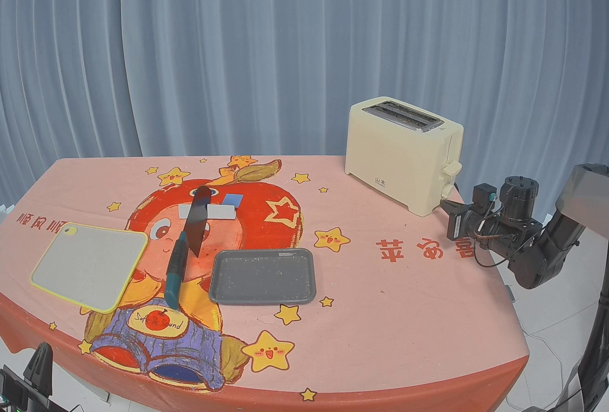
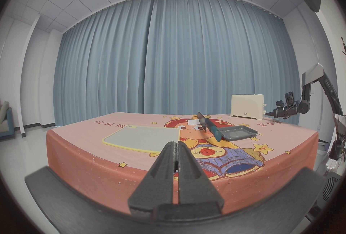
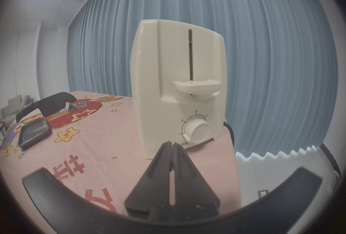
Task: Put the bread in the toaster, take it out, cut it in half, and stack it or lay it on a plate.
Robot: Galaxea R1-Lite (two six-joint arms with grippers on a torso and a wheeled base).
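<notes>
The toaster (image 1: 403,153) (image 3: 178,87) stands at the far right of the tabletop (image 1: 406,299), its two slots facing up; what sits in the slots cannot be made out. On its end face the lever (image 3: 197,87) sits at the bottom of its track, above a round dial (image 3: 196,130). The right hand (image 3: 172,145) (image 1: 449,206) is at that end of the toaster, low and close to its base, with its fingers pressed together and nothing between them.

Toward the middle of the tabletop lies a grey plate (image 1: 263,275) (image 2: 238,132), a shallow rectangular tray. Just to its left a knife (image 1: 189,235) (image 2: 209,126) with a teal handle and dark blade is propped at a slant, the blade lifted over a small white block (image 1: 219,212). Farther left lies a pale cutting board (image 1: 89,264) (image 2: 144,138) with a yellow rim.

The left hand (image 2: 176,150) is off the near edge of the tabletop, on the cutting board's side, fingers closed together and empty.
</notes>
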